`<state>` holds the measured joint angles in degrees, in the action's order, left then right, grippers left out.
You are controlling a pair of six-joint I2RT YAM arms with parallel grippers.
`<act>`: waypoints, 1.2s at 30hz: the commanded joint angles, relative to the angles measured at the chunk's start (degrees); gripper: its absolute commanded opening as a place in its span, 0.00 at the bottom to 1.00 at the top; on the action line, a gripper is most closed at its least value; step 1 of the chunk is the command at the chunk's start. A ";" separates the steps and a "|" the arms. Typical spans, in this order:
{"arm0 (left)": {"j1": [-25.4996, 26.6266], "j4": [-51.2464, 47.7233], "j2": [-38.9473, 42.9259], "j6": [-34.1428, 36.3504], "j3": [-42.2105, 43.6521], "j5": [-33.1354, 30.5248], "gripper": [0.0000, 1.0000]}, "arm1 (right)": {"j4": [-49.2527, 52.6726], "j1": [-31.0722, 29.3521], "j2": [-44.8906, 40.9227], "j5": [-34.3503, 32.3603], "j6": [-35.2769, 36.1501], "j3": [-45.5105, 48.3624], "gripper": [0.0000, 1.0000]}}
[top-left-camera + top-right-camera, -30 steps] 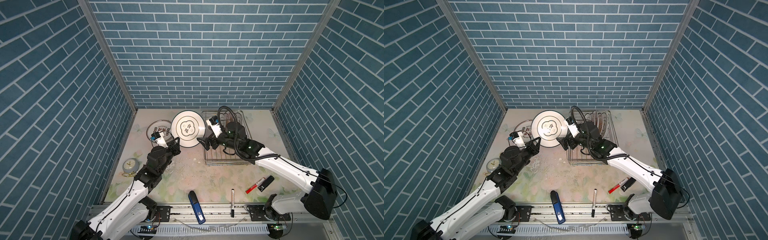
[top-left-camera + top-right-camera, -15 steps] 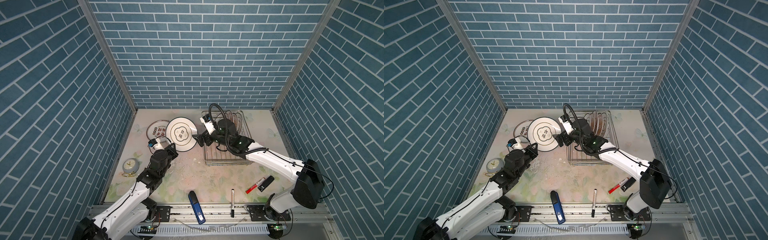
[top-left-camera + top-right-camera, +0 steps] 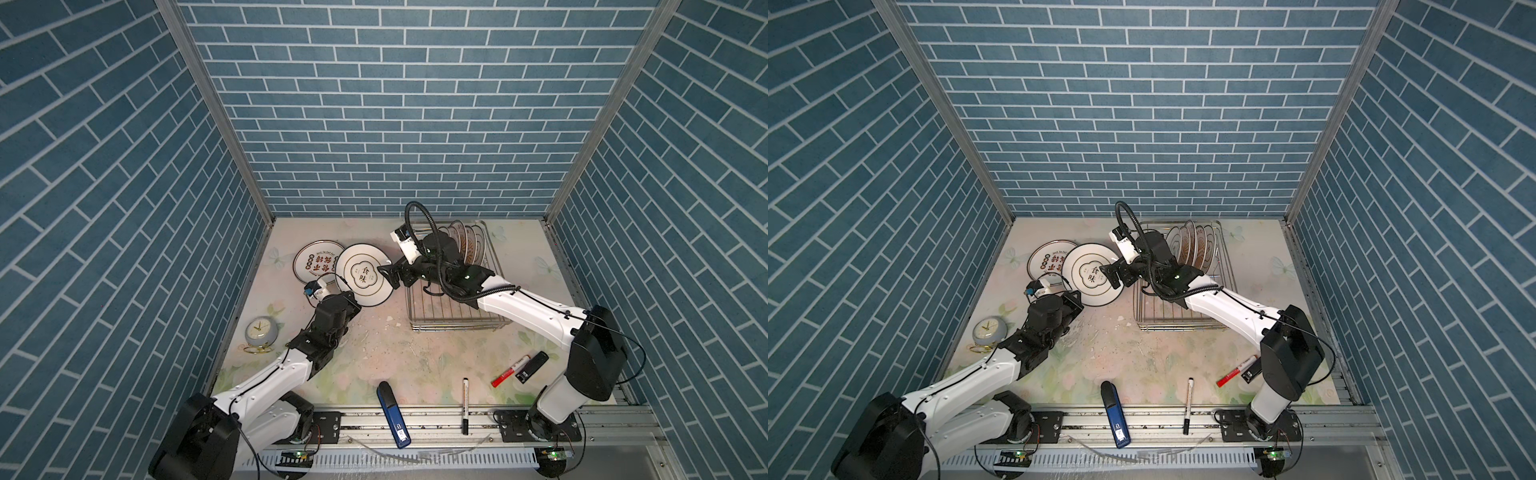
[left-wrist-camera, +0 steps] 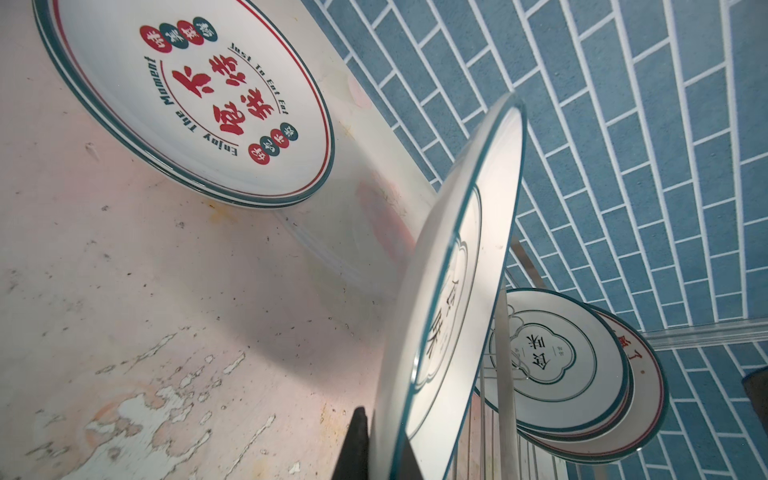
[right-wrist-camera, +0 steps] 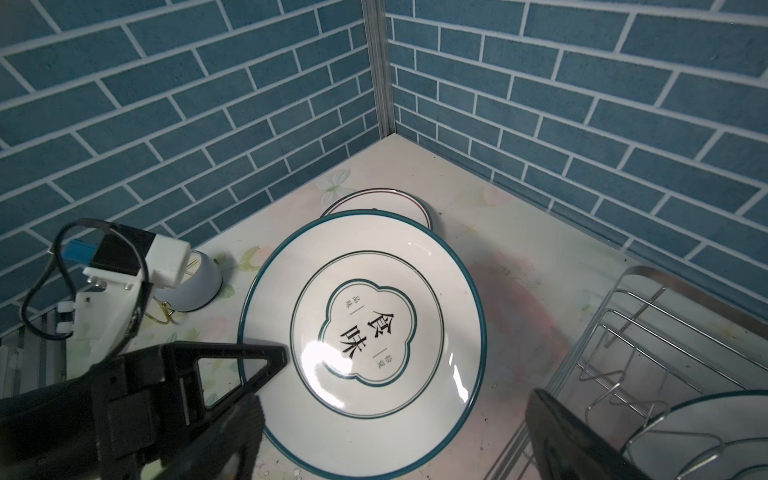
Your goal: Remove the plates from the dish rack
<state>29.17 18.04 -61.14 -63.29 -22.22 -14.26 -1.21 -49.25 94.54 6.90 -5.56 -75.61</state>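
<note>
Left fingers (image 4: 356, 440) clamp the near rim of a white, teal-edged plate (image 3: 365, 280), holding it steeply tilted just beside the dish rack's (image 3: 453, 326) left wall. Whether its lower edge touches the tabletop (image 3: 395, 353) cannot be told. Right fingers (image 5: 557, 424) stand wide apart at the plate's rack-side rim, gripping nothing. Farther from the rack on that same side, a red-lettered plate (image 3: 318, 261) lies flat on the tabletop, partly overlapped in a top view by the tilted one. At the rack's far end, several more plates (image 3: 465, 243) stand on edge between the prongs.

The plates look glazed and rigid: likely slick, fairly heavy for a pinch at the edge, and breakable if dropped or knocked against wire. The rim, squeezed across both faces, appears the only workable hold. Those in the rack would best be taken at the top rim and lifted straight out.
</note>
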 commanded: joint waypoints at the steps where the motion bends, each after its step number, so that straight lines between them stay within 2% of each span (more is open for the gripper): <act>1: 0.27 5.53 -2.62 -3.11 -1.85 0.34 0.00 | 0.68 0.59 1.15 -0.78 1.04 -2.30 0.99; 5: -0.34 2.47 -6.02 -4.67 -5.19 2.99 0.00 | 0.89 1.09 1.43 -0.27 1.29 -2.26 0.99; 10: -0.36 1.02 -8.67 -7.04 -6.88 1.82 0.00 | -0.27 1.17 1.68 0.48 5.54 -0.52 0.99; 15: -0.58 0.13 -12.46 -8.12 -9.14 3.53 0.00 | 0.65 1.24 1.46 -1.27 6.61 0.00 0.99; 18: -0.59 2.40 -12.19 -8.86 -7.67 2.78 0.00 | -0.82 1.18 0.07 -1.32 6.70 2.17 0.99; 20: -0.60 0.00 -11.89 -8.87 -8.37 1.85 0.00 | -2.98 1.14 -1.20 -0.09 7.18 4.41 0.98; 23: -1.07 -0.74 -13.81 -8.93 -9.91 4.62 0.00 | -5.30 1.18 -1.99 1.63 8.58 6.75 0.98; 27: -3.88 -7.26 -15.33 -8.26 -14.06 9.86 0.00 | -2.30 1.24 -0.31 1.15 9.95 4.83 0.98; 32: -4.29 -5.12 -16.19 -8.99 -12.58 8.50 0.00 | -0.81 1.57 1.57 2.26 9.69 2.69 0.99; 36: -5.03 -3.63 -19.37 -9.45 -13.43 11.35 0.00 | 1.56 2.15 3.82 2.97 8.68 -0.10 0.99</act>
<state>24.77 11.88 -78.94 -72.34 -33.95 -4.80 -1.26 -47.62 96.64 8.47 1.98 -72.55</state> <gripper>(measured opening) 0.095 0.988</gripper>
